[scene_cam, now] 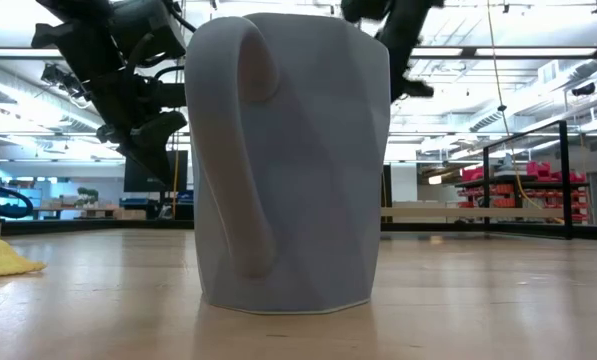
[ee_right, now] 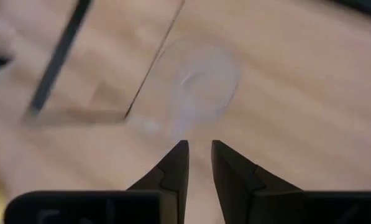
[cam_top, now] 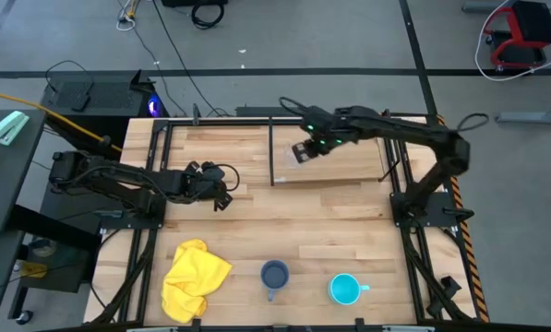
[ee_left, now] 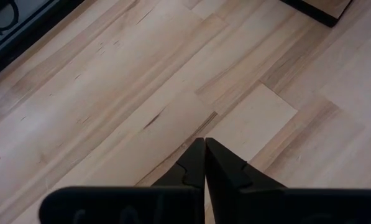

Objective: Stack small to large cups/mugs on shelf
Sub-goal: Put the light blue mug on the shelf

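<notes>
A: How many vessels did you count, starting from the near edge of the table?

B: Three. Two mugs stood along the near edge: one dark grey-blue mug (cam_top: 274,275) and one cyan mug (cam_top: 345,290) just to its right, the two apart. Both stood upright and nothing showed inside either. The low view was almost filled by the grey-blue mug, its handle turned toward that camera.

A: And the third?

B: One clear glass cup (cam_top: 302,153), farther back, on the left part of the shelf (cam_top: 349,159). In the right wrist view it was a faint blurred ring on the light wood; I could not tell whether anything was in it.

A: Anything else near the front?

B: One yellow cloth (cam_top: 191,278), crumpled at the near left of the tabletop (cam_top: 284,226), well apart from the grey-blue mug.

A: How many arms, and how were the pincers?

B: Two. The left gripper (cam_top: 221,189) hung over bare tabletop in the middle left, its fingers pressed together and holding nothing. The right gripper (cam_top: 305,152) reached in over the shelf's left part at the glass cup. Its fingers (ee_right: 176,165) stood slightly apart, with the cup just ahead of their tips and not between them.

A: And the shelf?

B: One light-wood board at the far side of the table, framed by thin black uprights, with only the glass cup on it.
</notes>
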